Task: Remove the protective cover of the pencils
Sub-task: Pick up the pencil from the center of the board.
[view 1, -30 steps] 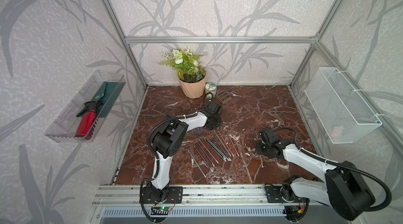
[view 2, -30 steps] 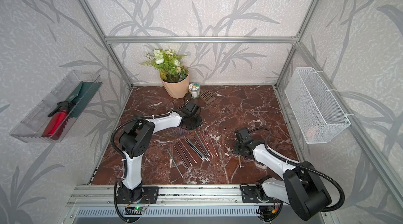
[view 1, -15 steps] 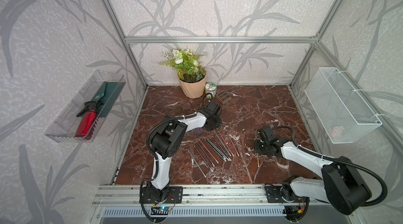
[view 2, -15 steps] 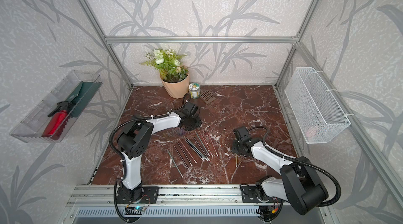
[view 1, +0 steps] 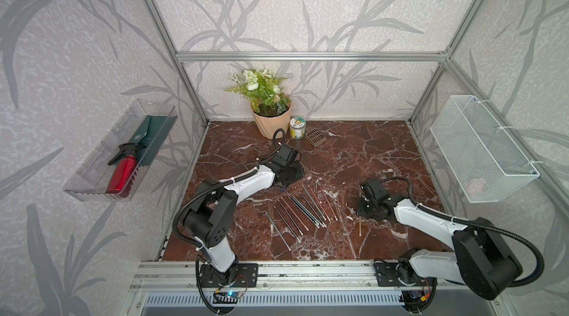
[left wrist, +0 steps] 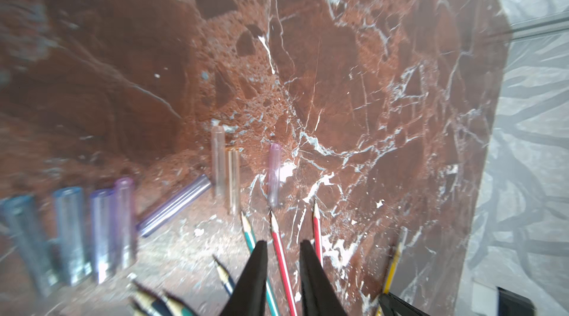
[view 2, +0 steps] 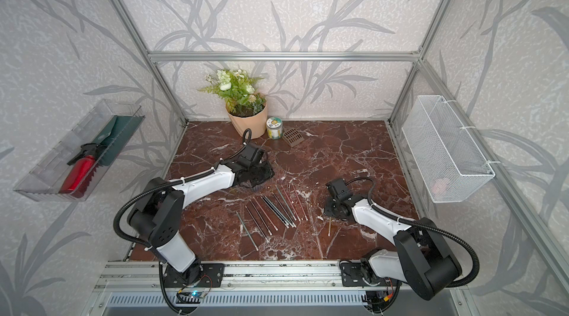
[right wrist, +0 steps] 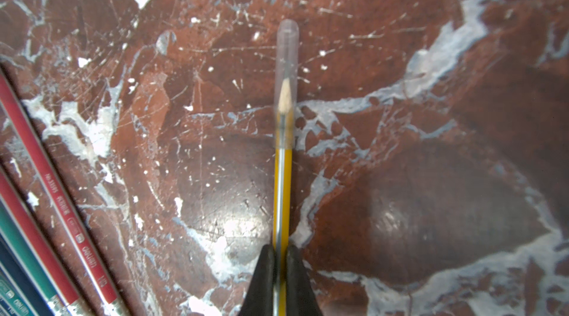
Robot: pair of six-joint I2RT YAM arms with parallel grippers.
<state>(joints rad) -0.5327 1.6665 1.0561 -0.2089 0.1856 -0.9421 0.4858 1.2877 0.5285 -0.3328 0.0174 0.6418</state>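
While the right gripper (right wrist: 278,256) sits low over the counter (view 1: 354,151) toward its right edge, its jaws are clenched on the barrel of a yellow pencil (right wrist: 281,191). The sharpened tip of that pencil sits inside a clear cap (right wrist: 287,52), which is pushed over the barrel's end and lies well apart from the jaws. In both top views the eraser end of this pencil pokes out from under the gripper toward the front edge.

The left gripper (left wrist: 281,248) hangs near the middle of the counter, on the back side of the pencil row. Its jaws stand a little apart and grasp nothing. A red-and-white striped pencil (left wrist: 277,239) lies on the counter in the gap, which is wider than the pencil. A green striped pencil (left wrist: 251,237) and another red one lie just beside it.

Just past those sharpened tips, several loose caps (left wrist: 69,231) lie on the counter: blue, purple, pink and clear, some side by side, one slanted across.

The other pencils (view 1: 304,210) lie bare in a slanted row between the two arms, nearer the front edge, erasers toward the front.

A flowerpot (view 1: 271,126) and a small jar (view 1: 297,128) stand at the back edge.
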